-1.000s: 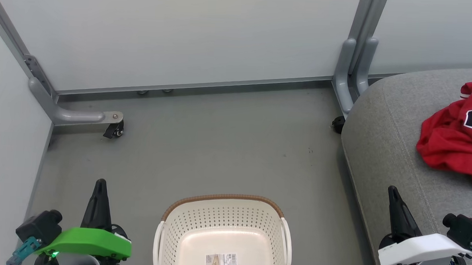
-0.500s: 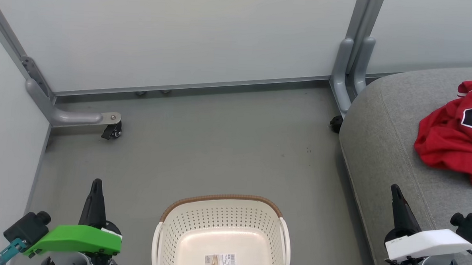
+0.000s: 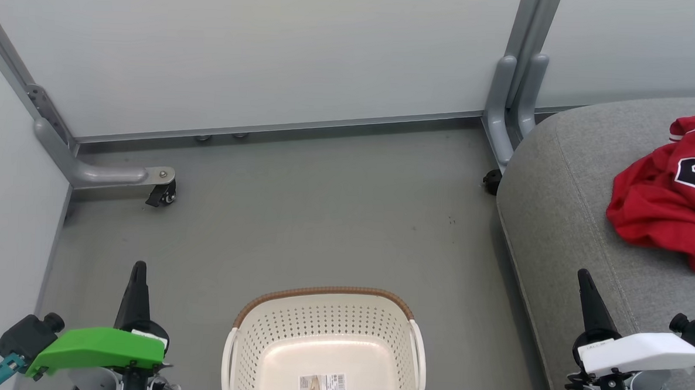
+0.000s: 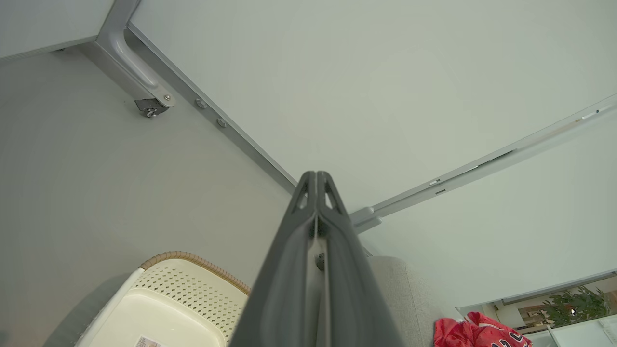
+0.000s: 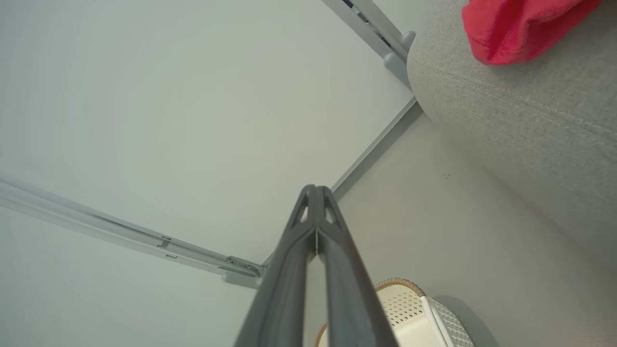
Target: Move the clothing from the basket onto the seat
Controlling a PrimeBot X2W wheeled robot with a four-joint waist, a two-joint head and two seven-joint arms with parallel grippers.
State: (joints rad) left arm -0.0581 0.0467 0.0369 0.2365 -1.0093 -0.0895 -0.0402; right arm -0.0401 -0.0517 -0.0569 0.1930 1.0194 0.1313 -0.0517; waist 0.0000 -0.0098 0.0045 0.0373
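Basket (image 3: 326,289): on the floor (image 3: 323,217) between the two hands, holding no garment, only a paper label (image 3: 323,388) on its bottom. Clothing (image 3: 657,211): a red heap with black white-edged numerals, lying on the seat (image 3: 563,228), well apart from the basket; shorts cannot be told from jersey. Left hand (image 3: 139,268) and right hand (image 3: 584,278): fingers pressed together, holding nothing. Change over the last second: the camera drifted slightly and both hands shifted a little sideways; garments and basket unmoved. Judgement: transfer looks complete, arms retiring.
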